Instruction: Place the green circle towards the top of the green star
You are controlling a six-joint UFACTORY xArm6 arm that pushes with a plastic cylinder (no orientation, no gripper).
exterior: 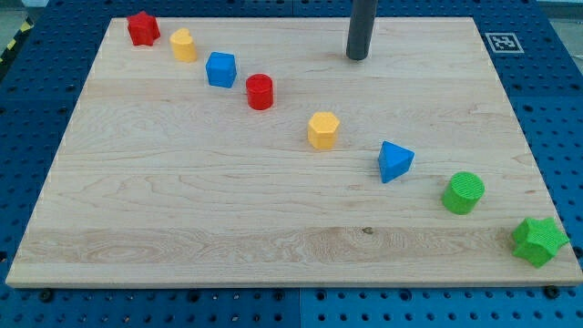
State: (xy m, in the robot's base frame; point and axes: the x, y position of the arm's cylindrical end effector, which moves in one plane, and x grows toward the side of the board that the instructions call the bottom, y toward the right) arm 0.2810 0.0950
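The green circle (464,192) lies on the wooden board (182,210) at the lower right. The green star (539,240) lies at the board's bottom right corner, down and to the right of the circle, apart from it. My tip (356,57) stands near the board's top edge, right of centre. It is far up and to the left of both green blocks and touches no block.
A diagonal row of blocks runs from the top left down to the green ones: a red star (143,28), a yellow block (184,45), a blue cube (220,69), a red cylinder (260,92), a yellow hexagon (323,130) and a blue triangle (394,160).
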